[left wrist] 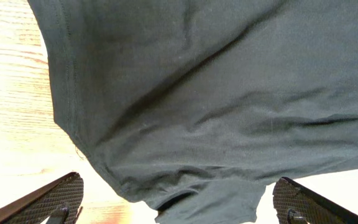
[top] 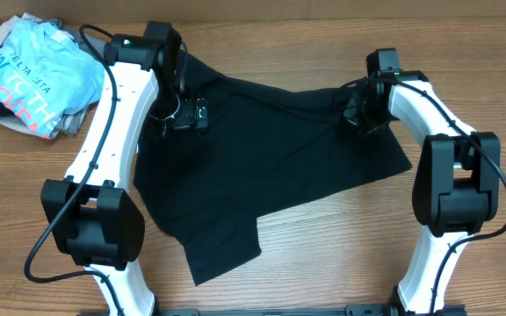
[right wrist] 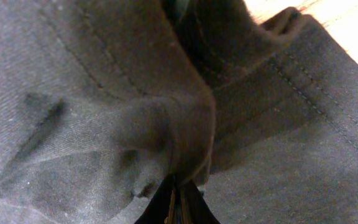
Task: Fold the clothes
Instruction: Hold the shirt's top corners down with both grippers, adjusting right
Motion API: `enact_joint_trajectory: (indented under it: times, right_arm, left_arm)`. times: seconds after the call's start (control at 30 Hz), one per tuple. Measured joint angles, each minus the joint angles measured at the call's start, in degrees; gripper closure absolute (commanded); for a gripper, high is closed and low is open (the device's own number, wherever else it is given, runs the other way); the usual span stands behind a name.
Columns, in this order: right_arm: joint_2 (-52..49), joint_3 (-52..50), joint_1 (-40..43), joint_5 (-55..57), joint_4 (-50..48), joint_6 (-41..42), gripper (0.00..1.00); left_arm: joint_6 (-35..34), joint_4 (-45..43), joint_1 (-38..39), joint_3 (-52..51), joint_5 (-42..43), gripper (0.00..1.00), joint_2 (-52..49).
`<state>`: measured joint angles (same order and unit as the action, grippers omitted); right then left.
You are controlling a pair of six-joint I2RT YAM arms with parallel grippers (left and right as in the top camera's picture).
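the table [top: 341,263] carries the black t-shirt [top: 253,167], spread and wrinkled across its middle, one flap reaching toward the near edge. the step in hand seems to be spreading the shirt's folded cloth with the right gripper alone. the right gripper [right wrist: 176,202] is closed on a pinch of cloth; the left gripper [left wrist: 179,199] hangs wide open above the shirt's edge, holding nothing. next, i think, it stays open and still while the right one draws its cloth toward the far side.
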<state>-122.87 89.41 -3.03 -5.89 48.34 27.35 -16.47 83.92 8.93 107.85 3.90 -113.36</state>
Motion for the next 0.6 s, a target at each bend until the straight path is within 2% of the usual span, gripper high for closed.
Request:
enact_joint_trajectory:
  times: [0.3, 0.43, 0.6]
  right_arm:
    - [0.0, 8.0, 0.0, 0.2, 1.6, 1.1, 0.96]
    - [0.0, 14.1, 0.0, 1.1, -3.2, 3.3, 0.96]
    - [0.0, 15.5, 0.0, 4.9, -13.5, 5.5, 0.96]
  left_arm:
    - [0.0, -0.9, 0.0, 0.0, 0.0, 0.00, 0.0]
    - [0.0, -1.5, 0.0, 0.0, 0.0, 0.00, 0.0]
    - [-0.3, -1.5, 0.0, 0.0, 0.0, 0.00, 0.0]
